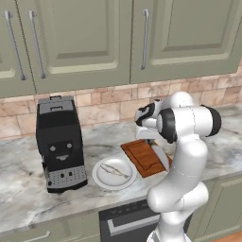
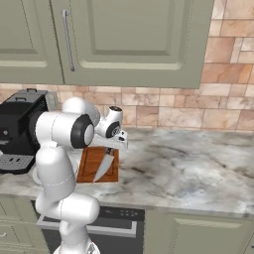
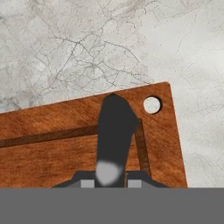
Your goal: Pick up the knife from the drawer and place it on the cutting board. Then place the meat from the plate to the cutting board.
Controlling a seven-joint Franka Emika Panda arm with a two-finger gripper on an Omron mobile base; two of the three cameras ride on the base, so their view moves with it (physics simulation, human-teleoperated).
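Note:
My gripper (image 2: 110, 149) is shut on the black handle of the knife (image 2: 104, 167). The grey blade slants down over the reddish-brown cutting board (image 2: 88, 168). Whether the tip touches the wood I cannot tell. In the hand view the dark handle of the knife (image 3: 114, 127) rises between the fingertips of the gripper (image 3: 111, 181), above the cutting board (image 3: 52, 153) near its corner with a round hole. From the left, the gripper (image 1: 150, 140) hangs over the cutting board (image 1: 142, 156). The white plate (image 1: 101, 179) lies left of the board with the slender grey meat (image 1: 114, 170) on it. The drawer is partly in view under the counter.
A black coffee machine (image 1: 59, 142) stands left of the plate. Olive-green upper cabinets (image 1: 85, 38) hang above a brick backsplash. A dark appliance front (image 2: 116, 221) sits under the counter edge. Bare marble counter (image 2: 188, 168) stretches to the right of the board.

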